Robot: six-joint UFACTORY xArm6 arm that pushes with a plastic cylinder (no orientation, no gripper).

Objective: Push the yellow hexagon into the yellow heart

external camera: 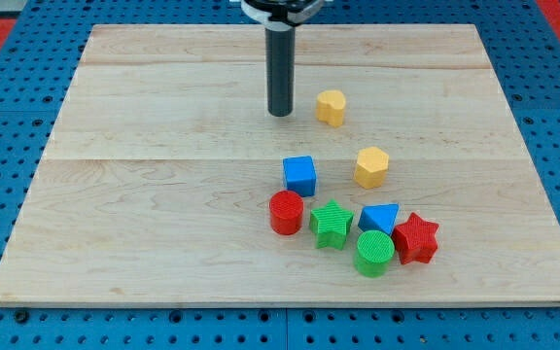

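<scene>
The yellow hexagon [370, 167] lies on the wooden board right of centre. The yellow heart [331, 107] lies above it and a little to the left, a clear gap between them. My tip [280, 114] rests on the board just left of the yellow heart, with a small gap. It is up and to the left of the hexagon and touches no block.
A blue cube [299, 175] lies left of the hexagon. Below it cluster a red cylinder [286, 212], green star [332, 225], blue triangle [378, 218], green cylinder [374, 253] and red star [416, 238]. The board's edge [290, 301] borders a blue pegboard.
</scene>
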